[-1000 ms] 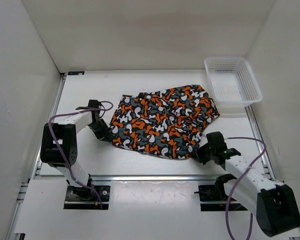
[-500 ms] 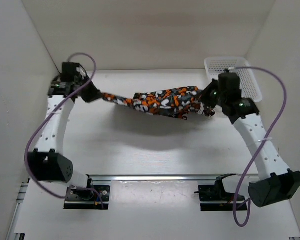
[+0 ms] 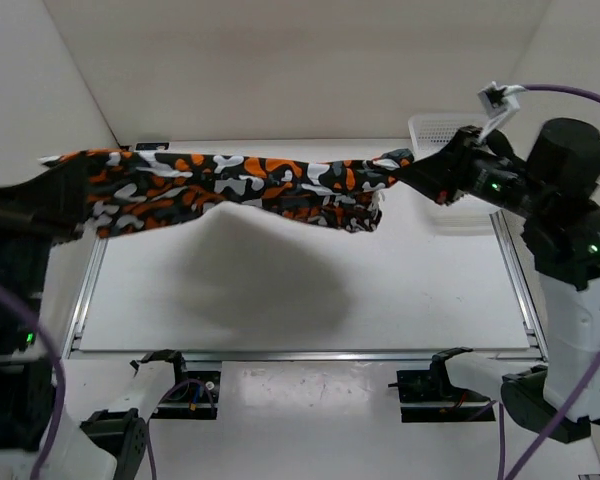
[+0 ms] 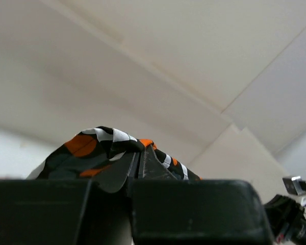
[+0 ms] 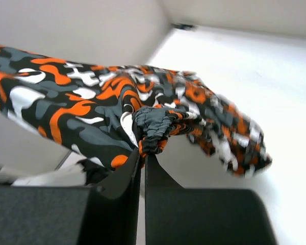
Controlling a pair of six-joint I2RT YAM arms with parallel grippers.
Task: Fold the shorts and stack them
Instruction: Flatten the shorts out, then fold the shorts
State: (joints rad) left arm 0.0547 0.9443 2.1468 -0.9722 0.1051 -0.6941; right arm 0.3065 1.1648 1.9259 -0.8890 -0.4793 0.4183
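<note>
Left gripper (image 4: pixel 141 153): fingers pressed together with no gap, pinching a bunched fold of the shorts (image 3: pixel 240 185). The cloth humps up just past the tips. Right gripper (image 5: pixel 142 153): fingers also closed tight, clamped on a gathered, puckered edge of the shorts. The rest of the cloth spreads to the left of the tips and beyond them. Top view: the shorts are stretched as a long band between the two sets of fingers, hanging clear of the table (image 3: pixel 280 300) and sagging a bit near the right fingers. Their shadow falls on the table below. White basket (image 3: pixel 442 126) is just behind the right fingers, mostly hidden by the arm.
</note>
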